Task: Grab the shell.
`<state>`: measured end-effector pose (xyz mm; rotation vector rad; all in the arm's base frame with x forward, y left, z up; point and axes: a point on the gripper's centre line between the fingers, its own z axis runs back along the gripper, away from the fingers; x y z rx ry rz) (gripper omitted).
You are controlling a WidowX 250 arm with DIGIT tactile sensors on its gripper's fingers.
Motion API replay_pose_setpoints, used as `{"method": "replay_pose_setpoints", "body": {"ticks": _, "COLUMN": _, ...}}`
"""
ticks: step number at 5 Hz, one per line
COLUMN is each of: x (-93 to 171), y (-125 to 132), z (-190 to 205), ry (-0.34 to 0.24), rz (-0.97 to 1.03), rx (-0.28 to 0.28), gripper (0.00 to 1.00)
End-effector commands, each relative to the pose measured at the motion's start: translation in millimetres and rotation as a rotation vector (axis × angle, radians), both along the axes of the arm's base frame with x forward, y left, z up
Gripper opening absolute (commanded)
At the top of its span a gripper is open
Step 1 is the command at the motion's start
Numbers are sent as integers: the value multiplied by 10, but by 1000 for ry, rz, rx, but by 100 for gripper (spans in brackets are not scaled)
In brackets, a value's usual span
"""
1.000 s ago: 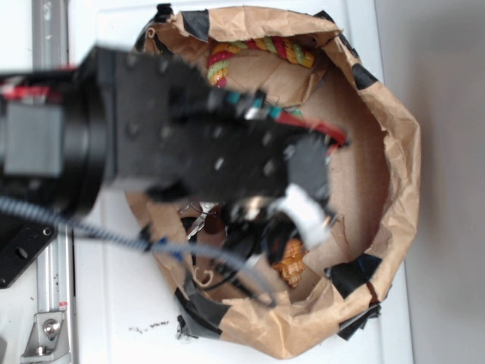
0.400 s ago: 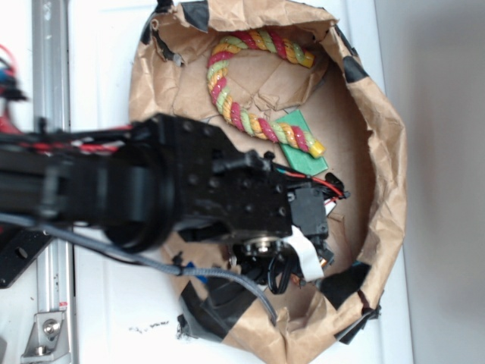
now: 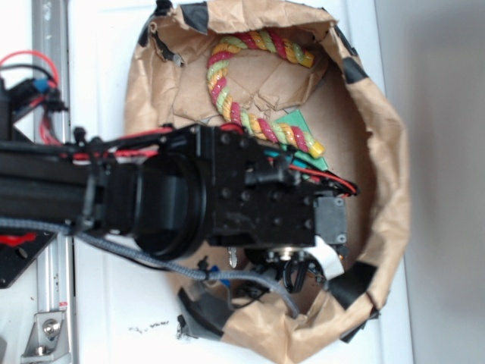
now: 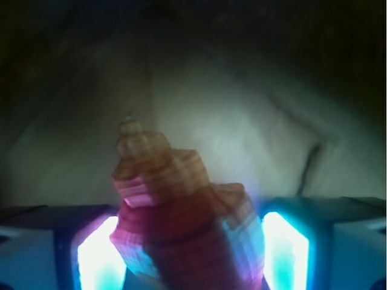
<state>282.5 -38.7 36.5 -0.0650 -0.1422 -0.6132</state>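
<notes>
Shell point(image 4: 175, 205) is seen in the wrist view lying between the two lit fingers point(image 4: 284, 248), which are spread on either side of it and now pinching it. Over the last second the gripper point(image 3: 303, 262) has been lowered deeper into the paper bag point(image 3: 386, 152), below the rope point(image 3: 250, 83). A lift is judged to be the next need.

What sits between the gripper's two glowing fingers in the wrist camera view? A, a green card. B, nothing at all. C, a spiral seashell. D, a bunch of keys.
C: the wrist view shows the ribbed, spiral shell filling the gap between the lit fingers of the gripper, its pointed tip aimed away from the camera.
</notes>
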Motion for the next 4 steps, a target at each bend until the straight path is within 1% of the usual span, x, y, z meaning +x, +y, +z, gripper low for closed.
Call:
{"method": "replay_pose_setpoints", "body": {"ticks": 1, "x": 118, "y": 475, "z": 1250, "ry": -231, "rz": 472, "rx": 47, "gripper": 0}}
{"method": "replay_pose_setpoints", "body": {"ticks": 2, "x": 82, "y": 404, "z": 1447, "ry": -196, "rz": 614, "rx": 67, "gripper": 0}}
{"method": "replay_pose_setpoints", "body": {"ticks": 3, "x": -12, "y": 310, "z": 1437, "ry": -149, "rz": 671, "rx": 110, "gripper": 0}}
{"method": "replay_pose_setpoints", "body": {"ticks": 4, "x": -67, "y": 336, "z": 1423, "ry": -125, "rz": 676, "rx": 118, "gripper": 0}}
